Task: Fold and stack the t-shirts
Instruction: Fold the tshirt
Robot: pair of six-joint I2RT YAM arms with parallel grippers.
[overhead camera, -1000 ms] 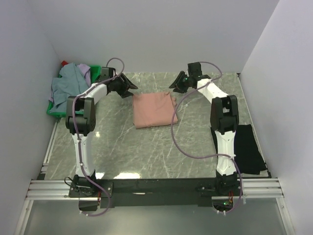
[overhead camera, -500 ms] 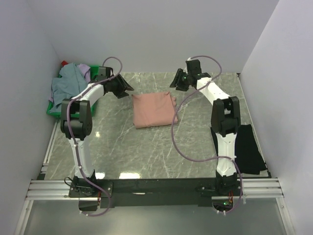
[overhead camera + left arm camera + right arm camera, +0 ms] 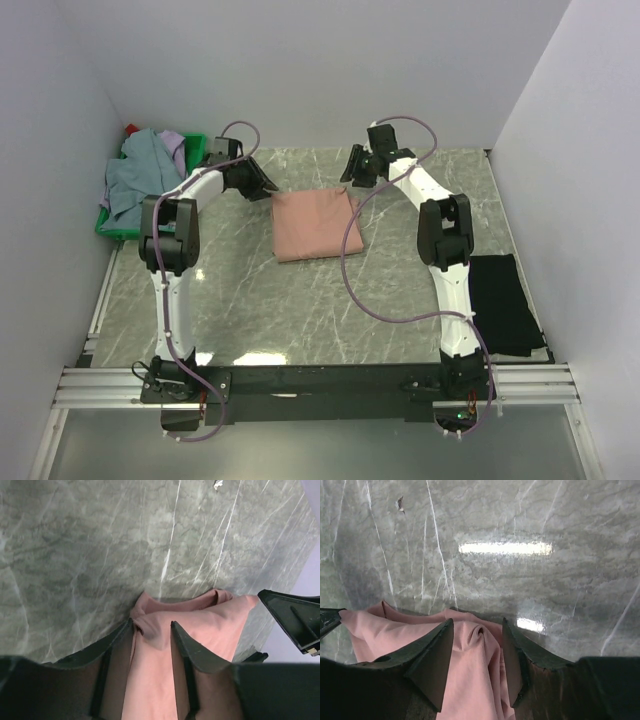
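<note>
Though left claw [image 3: 151, 625] and right claw [image 3: 477, 622] straddle t-shirt [image 3: 315, 225], neither seemingly grips it.

My salmon-pink t-shirt [image 3: 315, 225] lay folded flat toward the worktop's far edge, and the black t-shirt [image 3: 505, 303] lay folded by its right edge.
</note>
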